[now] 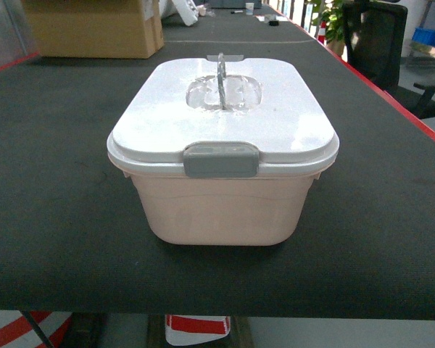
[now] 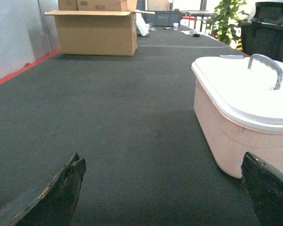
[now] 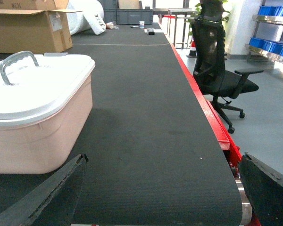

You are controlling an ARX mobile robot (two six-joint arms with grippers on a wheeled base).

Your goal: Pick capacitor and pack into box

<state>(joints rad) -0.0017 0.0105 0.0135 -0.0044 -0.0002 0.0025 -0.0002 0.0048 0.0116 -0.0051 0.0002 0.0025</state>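
Note:
The box (image 1: 221, 206) is a pale pink tub with a white lid, a grey front clasp (image 1: 221, 159) and an upright grey handle (image 1: 222, 80); it stands shut in the middle of the dark belt. The left wrist view has the box (image 2: 226, 127) on its right, the right wrist view has the box (image 3: 37, 127) on its left. My left gripper (image 2: 162, 188) is open over bare belt left of the box. My right gripper (image 3: 162, 188) is open over bare belt right of the box, near the red edge. No capacitor is in view. Neither gripper shows in the head view.
A brown cardboard carton (image 1: 94, 29) stands at the far left of the belt. A black office chair (image 3: 221, 75) is beyond the red right edge (image 3: 203, 108). Blue bins (image 3: 273, 47) sit on a shelf at far right. A grey crate (image 2: 162, 18) lies far back.

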